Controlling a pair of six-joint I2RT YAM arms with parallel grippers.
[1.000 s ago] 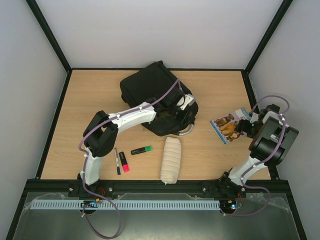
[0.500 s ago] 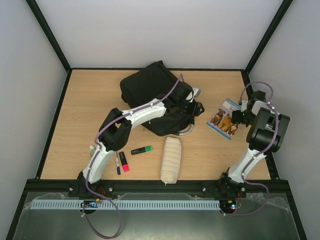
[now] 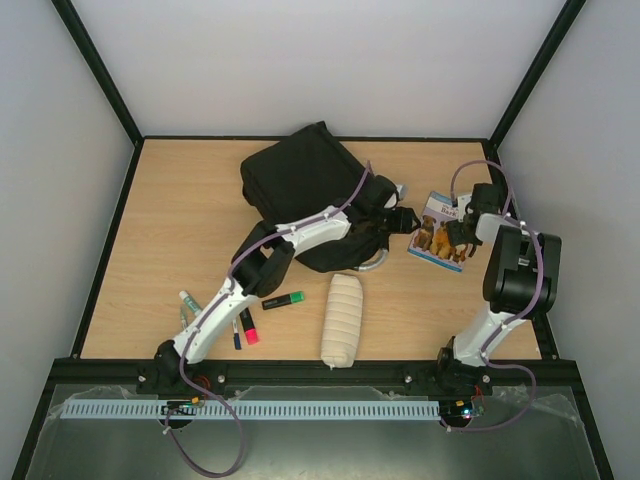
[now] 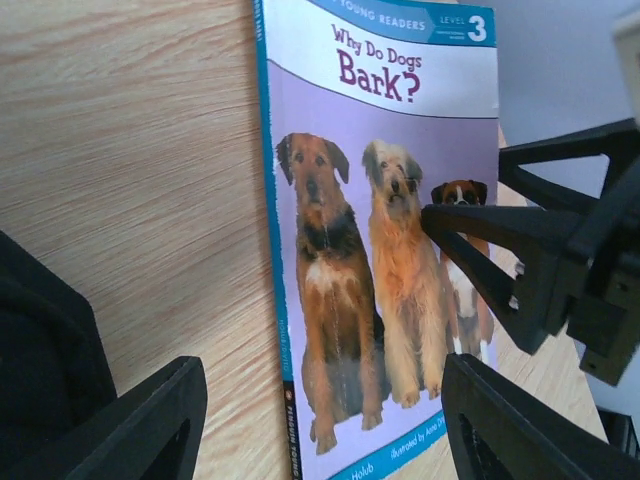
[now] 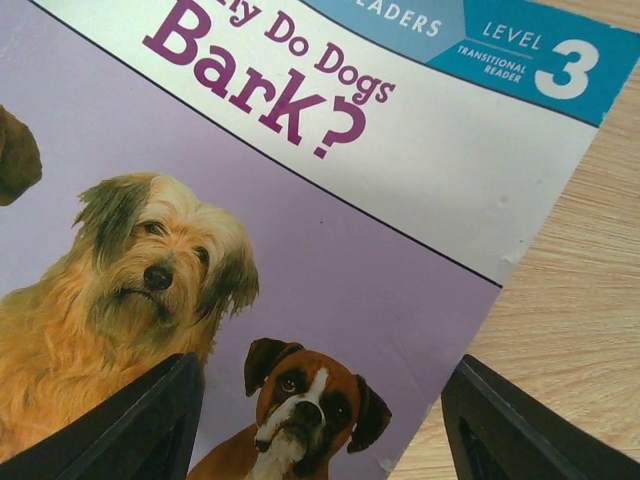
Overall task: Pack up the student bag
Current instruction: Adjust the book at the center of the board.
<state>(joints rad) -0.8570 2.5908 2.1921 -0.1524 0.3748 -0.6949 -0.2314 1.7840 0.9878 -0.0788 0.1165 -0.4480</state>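
The student bag [image 3: 300,185] is a large black backpack lying at the back middle of the table. Right of it lies a thin book, "Why Do Dogs Bark?" [image 3: 437,236], flat on the wood, also seen in the wrist views [image 4: 385,250] [image 5: 330,230]. My left gripper [image 3: 405,217] reaches past the bag to the book's left edge and stands open [image 4: 325,430], its fingers on either side of that edge. My right gripper [image 3: 459,231] is open over the book's right side [image 5: 320,430] [image 4: 465,190]; one finger hangs over the cover, the other over bare table.
A rolled cream cloth [image 3: 342,318] lies at the front middle. A green highlighter [image 3: 284,300], a pink one [image 3: 249,329], a dark pen [image 3: 235,335] and a small tube [image 3: 186,303] lie near the left arm's base. Black frame rails edge the table.
My left arm stretched right, from over the bag to the book's left edge. My right gripper moved back and left, and the book slid left with it, toward the bag.
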